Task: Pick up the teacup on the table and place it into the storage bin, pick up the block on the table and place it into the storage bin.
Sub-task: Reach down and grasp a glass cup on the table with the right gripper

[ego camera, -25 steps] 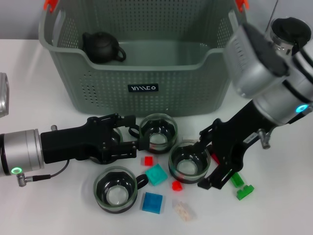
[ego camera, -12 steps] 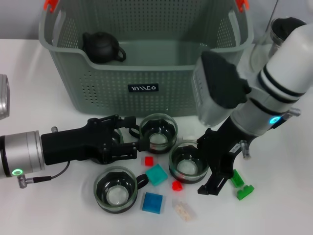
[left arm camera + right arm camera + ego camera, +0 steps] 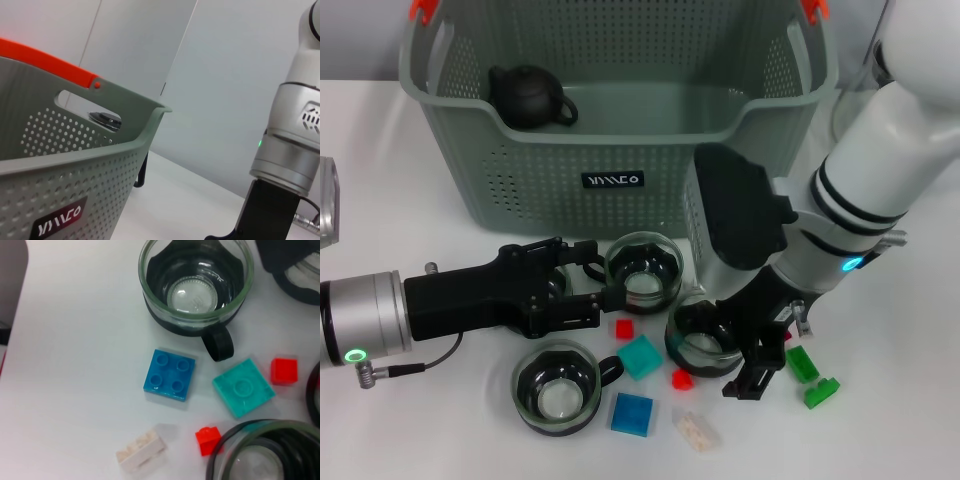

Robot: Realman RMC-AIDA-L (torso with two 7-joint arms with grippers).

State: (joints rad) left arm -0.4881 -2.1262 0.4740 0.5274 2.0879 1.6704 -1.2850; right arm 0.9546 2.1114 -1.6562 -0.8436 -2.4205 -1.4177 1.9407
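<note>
White desk runs under everything, with the grey-green storage bin standing at the back and a dark teapot sitting inside it toward its left end. On the left, the left gripper hovers well above the desk, its black fingers spread on either side of the handle side of the rear teacup, but well above it, not touching it. In front of that arm stands a second teacup, its handle pointing right. Scattered beside it are a small red block, a teal block, a blue block, another red block and a pale block. Further right, the right gripper reaches down at the third teacup, its fingers astride the cup's right rim, apparently not closed tight. Two green blocks lie just beside that gripper on the right.
</note>
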